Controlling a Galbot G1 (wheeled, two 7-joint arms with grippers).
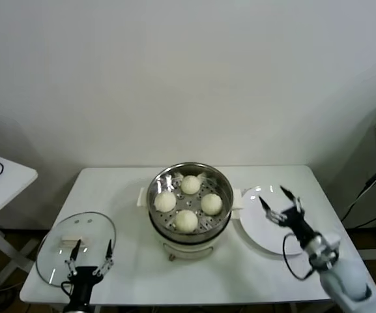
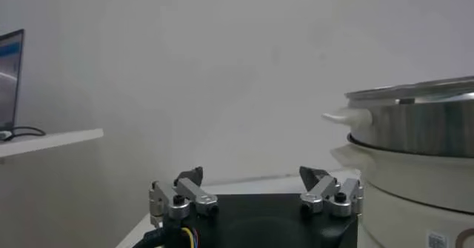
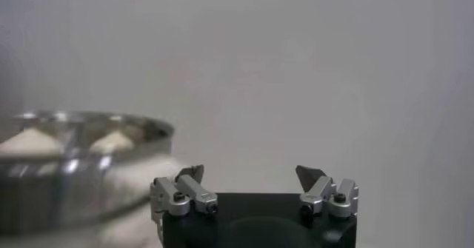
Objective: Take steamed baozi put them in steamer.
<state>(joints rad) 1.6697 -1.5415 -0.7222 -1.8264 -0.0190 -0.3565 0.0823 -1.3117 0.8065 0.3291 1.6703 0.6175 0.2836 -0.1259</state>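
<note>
Inside steamer: four baozi; right claw spread over plate; left claw spread.

The left gripper is standing with its fingers spread wide apart, holding nothing, above the white table. The steamer is sitting just beside it: a shiny steel basket is resting on a white cooker base, with a white side handle projecting toward the gripper. A laptop is sitting on a side table farther off.
</note>
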